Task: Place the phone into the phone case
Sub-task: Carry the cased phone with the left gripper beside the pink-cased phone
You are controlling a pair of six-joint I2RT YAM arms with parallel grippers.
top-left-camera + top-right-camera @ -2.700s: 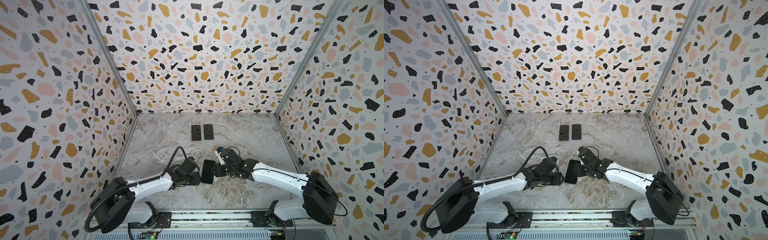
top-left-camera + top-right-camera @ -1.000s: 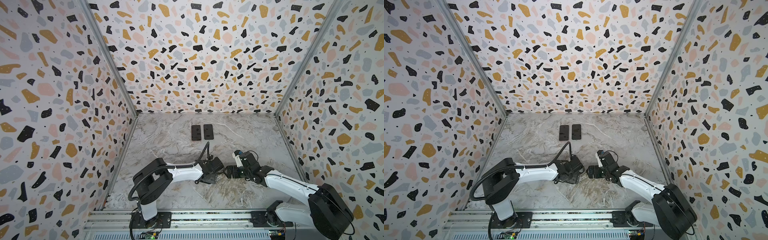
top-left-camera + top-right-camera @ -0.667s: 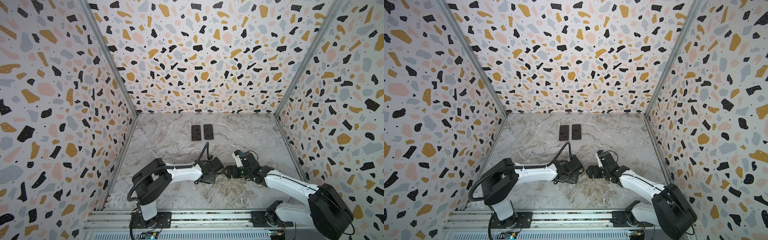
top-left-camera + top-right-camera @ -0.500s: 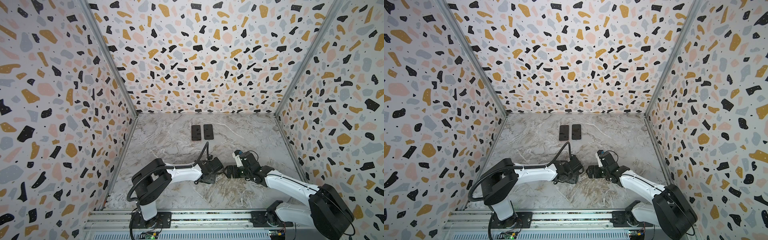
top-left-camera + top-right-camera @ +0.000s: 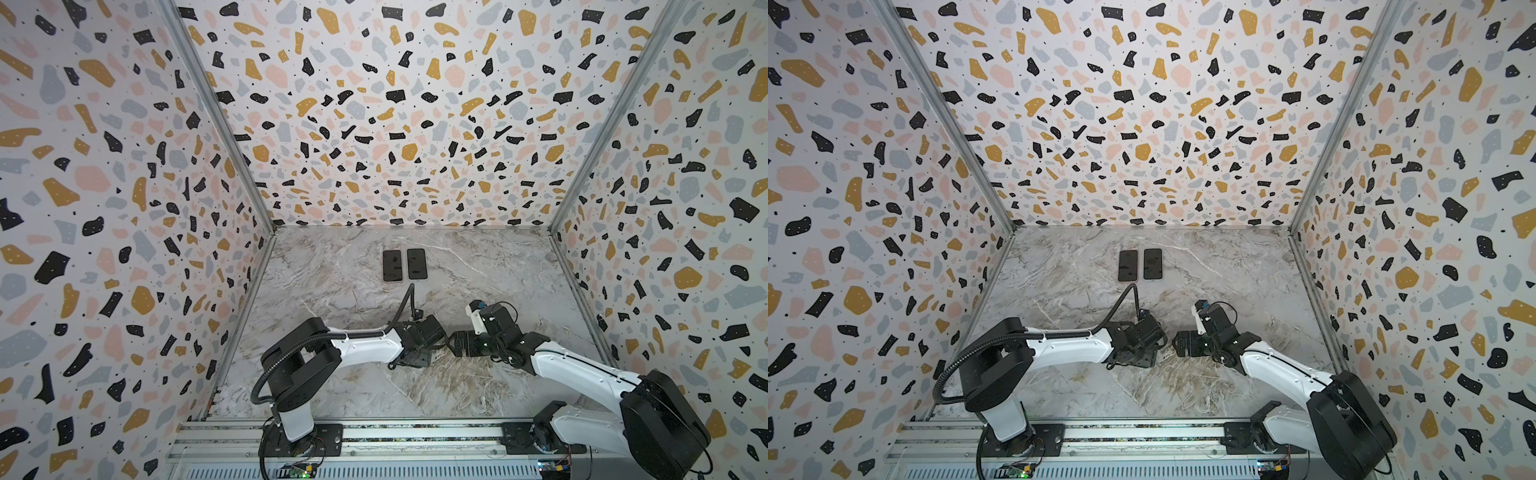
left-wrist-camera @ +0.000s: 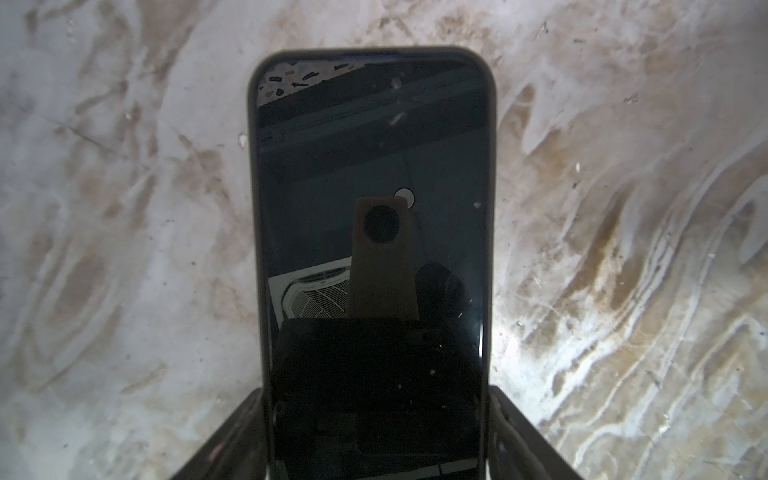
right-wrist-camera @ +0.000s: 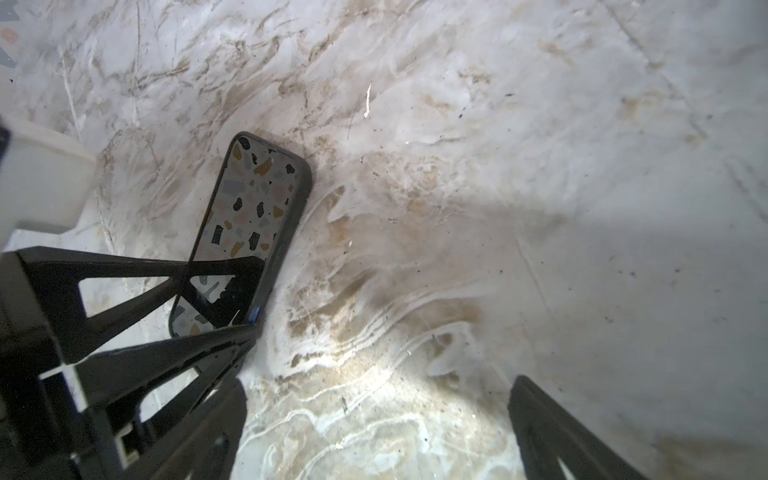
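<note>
The right arm point(image 5: 582, 370) has let go and slid back to the right. The left arm point(image 5: 365, 347) has swung in over the near middle of the table point(image 5: 478, 270). A moment ago both held the phone point(image 6: 374, 166) between them. Now it lies flat there, just left of the right gripper point(image 7: 378, 382), whose jaws are spread wide over bare table. The left gripper point(image 6: 376, 392) pinches the phone by its two long sides. The dark phone case point(image 6: 491, 166) shows as a rim round the screen, so we think the phone is in and the job is nearly done.

In both top views the left gripper hides the phone. In the left wrist view the end by the jaws is cut off, so we cannot tell if every corner is snapped in. A tiny blue bit point(image 7: 256, 311) sits at one corner; we cannot tell what it is.
</note>
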